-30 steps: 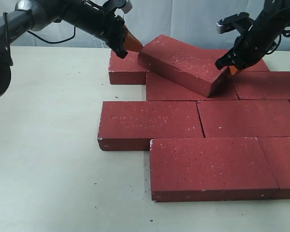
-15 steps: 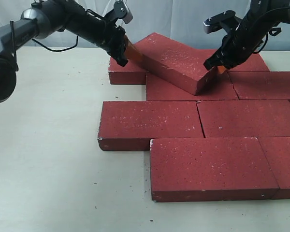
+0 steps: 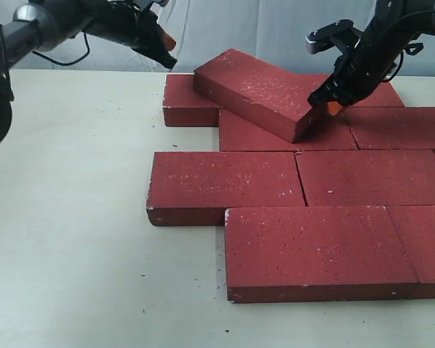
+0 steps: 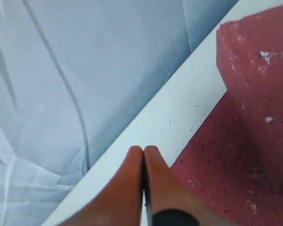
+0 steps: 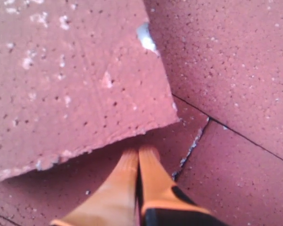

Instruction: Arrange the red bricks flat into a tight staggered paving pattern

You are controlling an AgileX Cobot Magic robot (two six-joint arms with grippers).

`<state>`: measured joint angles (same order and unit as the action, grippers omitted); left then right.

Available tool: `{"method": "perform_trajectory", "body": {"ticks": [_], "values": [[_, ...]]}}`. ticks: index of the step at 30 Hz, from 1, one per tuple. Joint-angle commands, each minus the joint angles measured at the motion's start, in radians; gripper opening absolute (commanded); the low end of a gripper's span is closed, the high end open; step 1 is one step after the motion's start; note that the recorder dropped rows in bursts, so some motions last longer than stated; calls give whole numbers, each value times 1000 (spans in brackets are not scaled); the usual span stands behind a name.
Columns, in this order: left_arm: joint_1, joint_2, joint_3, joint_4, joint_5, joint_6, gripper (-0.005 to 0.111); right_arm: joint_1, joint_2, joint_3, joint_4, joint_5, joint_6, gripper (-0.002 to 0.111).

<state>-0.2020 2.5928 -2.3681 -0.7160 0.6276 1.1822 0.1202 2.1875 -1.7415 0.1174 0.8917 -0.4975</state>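
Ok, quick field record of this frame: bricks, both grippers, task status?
tilted brick: askew on top of the back rows, one end raised
laid bricks: flat, staggered on the table
left gripper: shut, empty, clear of the bricks
right gripper: shut, tips at tilted brick's lower end
status: pattern unfinished

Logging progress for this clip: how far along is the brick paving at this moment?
Done: the other red bricks lie flat in tight staggered rows. In hand: one tilted brick rests askew atop the back rows; the right gripper, shut, sits at its lower end, the left gripper, shut, hangs clear. Left: lay that brick flat into the pattern.
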Motion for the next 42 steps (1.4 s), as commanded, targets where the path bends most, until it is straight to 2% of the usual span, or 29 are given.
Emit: {"method": "perform_trajectory", "body": {"ticks": [1,6,16,21,25,30,36,42], "values": [[-27,30,1,-72,-48,85,0,-1,-8,1,16,-4,-2,-1],[-47,36,1,-148,-15,206,0,-1,-8,1,32,-15,-2,-1],[-68,36,1,-150,12,215,0,-1,-8,1,51,-25,-6,-1],[-68,36,1,-164,-67,207,0,-1,-8,1,49,-29,-6,-1],[-68,36,1,-153,58,236,0,-1,-8,1,49,-44,-6,-1],[-64,33,-1,-148,73,236,0,-1,-10,1,53,-60,-6,-1],[-37,-65,-5,-143,174,232,0,21,-87,1,53,-117,-6,-1],[31,-181,-5,-108,343,53,0,98,-158,-20,50,-138,-6,-1]]}}
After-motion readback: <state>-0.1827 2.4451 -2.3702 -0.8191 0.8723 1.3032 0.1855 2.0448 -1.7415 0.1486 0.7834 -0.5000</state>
